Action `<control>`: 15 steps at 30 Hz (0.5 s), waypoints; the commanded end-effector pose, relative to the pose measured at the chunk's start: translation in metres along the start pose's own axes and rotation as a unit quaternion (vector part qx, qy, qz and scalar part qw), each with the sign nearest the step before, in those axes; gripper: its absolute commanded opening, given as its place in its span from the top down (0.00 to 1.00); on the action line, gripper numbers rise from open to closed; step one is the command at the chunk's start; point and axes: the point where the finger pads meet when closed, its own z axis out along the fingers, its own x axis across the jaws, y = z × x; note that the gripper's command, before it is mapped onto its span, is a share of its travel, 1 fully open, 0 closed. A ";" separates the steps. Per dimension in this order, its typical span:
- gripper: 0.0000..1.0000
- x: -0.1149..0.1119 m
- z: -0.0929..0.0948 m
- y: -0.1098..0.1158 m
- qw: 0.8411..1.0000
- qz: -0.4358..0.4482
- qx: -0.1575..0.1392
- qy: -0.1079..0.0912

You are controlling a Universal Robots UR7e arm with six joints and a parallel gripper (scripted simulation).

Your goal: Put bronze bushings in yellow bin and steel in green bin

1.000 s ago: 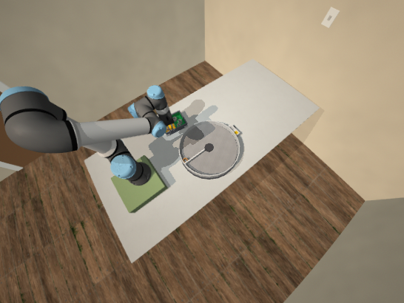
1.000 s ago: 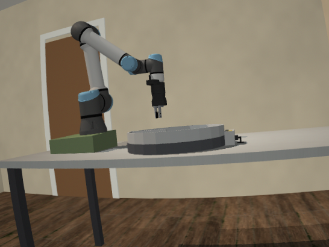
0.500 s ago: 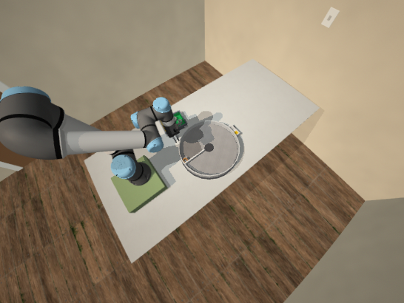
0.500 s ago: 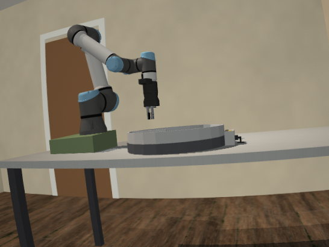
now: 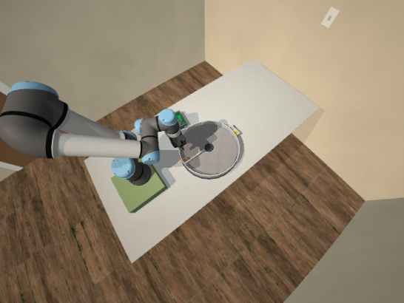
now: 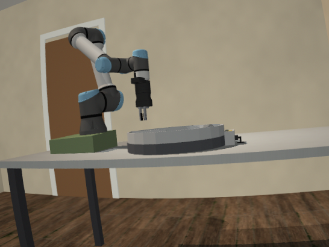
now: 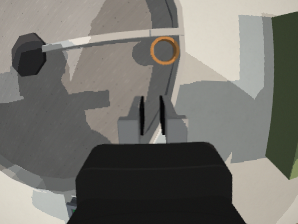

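Beige walls and a brown plank floor surrounded the pale table that spread out below my claw. My own arm rose from a green block off to one side and bent over to hang the claw, pointing down, above the rim region of the round turntable. The turntable, walled all round, reached well out past my fingertips, with a dark hub at its middle and a thin pale bar running from that hub to the wall. Near the wall on my arm's side of the turntable, part of the green bin showed from above, partly covered by my wrist. The smallest thing was the orange-brown bushing, an open ring lying on the turntable beside the bar's outer end, close to the wall and ahead of my fingertips, apart from them. My two fingers stood partly spread, with nothing between them.
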 end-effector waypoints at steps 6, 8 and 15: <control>0.60 0.005 0.002 -0.051 1.000 -0.021 -0.002 -0.002; 0.60 0.005 0.002 -0.051 1.000 -0.021 -0.002 -0.002; 0.60 0.005 0.002 -0.051 1.000 -0.021 -0.002 -0.002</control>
